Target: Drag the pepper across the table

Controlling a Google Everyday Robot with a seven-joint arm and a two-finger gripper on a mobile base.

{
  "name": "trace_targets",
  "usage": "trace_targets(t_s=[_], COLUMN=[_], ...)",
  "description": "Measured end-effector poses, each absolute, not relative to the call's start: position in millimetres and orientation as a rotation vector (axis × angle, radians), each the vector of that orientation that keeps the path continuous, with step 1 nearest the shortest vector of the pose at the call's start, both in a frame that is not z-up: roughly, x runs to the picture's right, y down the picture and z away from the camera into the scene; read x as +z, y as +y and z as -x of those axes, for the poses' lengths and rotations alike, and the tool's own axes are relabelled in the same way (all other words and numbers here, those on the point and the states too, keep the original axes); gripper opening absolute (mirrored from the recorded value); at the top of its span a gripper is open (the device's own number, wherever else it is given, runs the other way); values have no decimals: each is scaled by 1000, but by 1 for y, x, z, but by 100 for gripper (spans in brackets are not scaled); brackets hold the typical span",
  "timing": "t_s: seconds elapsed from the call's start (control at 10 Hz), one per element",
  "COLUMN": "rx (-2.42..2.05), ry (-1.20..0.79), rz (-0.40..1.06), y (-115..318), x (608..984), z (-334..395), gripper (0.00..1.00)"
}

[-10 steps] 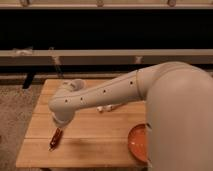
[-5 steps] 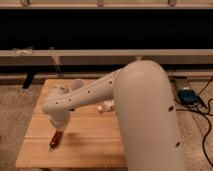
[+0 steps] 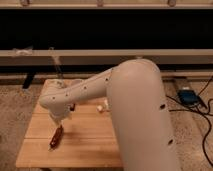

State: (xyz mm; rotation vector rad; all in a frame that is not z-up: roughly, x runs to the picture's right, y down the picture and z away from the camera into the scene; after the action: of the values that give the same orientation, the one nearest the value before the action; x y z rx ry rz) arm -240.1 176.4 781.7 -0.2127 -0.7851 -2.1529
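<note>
The pepper [image 3: 55, 138], small, slender and dark red, lies on the left front part of the light wooden table [image 3: 90, 142], pointing toward the front edge. My gripper [image 3: 60, 122] hangs from the white arm just above the pepper's upper end, at or very near it. The arm's wrist [image 3: 56, 104] hides most of the gripper. The big white upper arm [image 3: 142, 115] covers the right side of the table.
A small pale object [image 3: 101, 107] and a small dark block [image 3: 73, 106] lie near the table's middle, by the arm. A low ledge [image 3: 40, 56] runs behind the table. A blue device [image 3: 188, 95] and cables lie on the carpet to the right.
The arm has swung further across the view and now hides the table's right side, where an orange bowl showed a second ago. The gripper has moved a little down and sideways, and the pepper has stayed at about the same spot.
</note>
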Motion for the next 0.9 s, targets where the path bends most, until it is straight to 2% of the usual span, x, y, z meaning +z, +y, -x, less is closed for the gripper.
trace_targets(t_s=[0.3, 0.9], rx=[-2139, -2108], ry=[-789, -833], rz=[226, 298], y=[175, 202], x=[787, 805], z=[252, 260], gripper=[80, 80])
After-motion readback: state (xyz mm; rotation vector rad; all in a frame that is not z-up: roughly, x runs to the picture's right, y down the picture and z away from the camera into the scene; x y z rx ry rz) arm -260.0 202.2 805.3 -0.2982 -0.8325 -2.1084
